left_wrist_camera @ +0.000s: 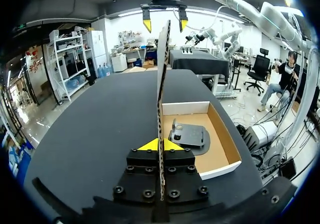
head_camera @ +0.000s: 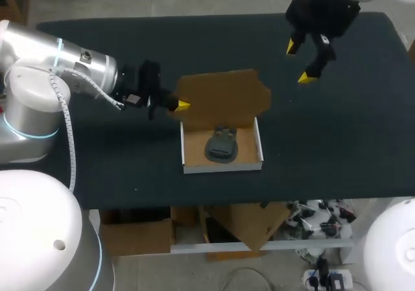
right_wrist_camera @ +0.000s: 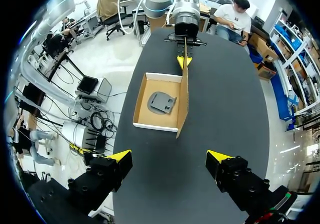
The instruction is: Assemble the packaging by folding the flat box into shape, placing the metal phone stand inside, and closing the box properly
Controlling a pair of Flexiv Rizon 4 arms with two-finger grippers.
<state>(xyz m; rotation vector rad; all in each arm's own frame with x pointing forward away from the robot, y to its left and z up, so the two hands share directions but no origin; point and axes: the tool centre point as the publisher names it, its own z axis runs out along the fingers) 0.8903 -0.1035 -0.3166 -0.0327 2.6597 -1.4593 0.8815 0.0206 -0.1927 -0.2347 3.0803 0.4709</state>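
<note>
Your left gripper point(head_camera: 180, 106) is clenched on the brown lid flap point(head_camera: 220, 96), yellow tips pinching it from both sides at the flap's left edge. In the left wrist view the lid flap point(left_wrist_camera: 162, 84) stands upright and edge-on, running straight ahead from between the fingers of that gripper point(left_wrist_camera: 161, 145).

The box point(head_camera: 224, 166) sits open near the middle of the table point(head_camera: 337, 142), with white outer walls and a brown cardboard inside. The metal phone stand point(head_camera: 222, 144) lies flat inside the box, dark grey, near the centre of the floor. The right wrist view shows the same: stand point(right_wrist_camera: 161, 103) in the tray, lid flap point(right_wrist_camera: 183, 99) upright along one side.

Your right gripper point(head_camera: 299, 62) is released, fingers spread wide, holding nothing. It hangs over the far right part of the table, well apart from the box.
</note>
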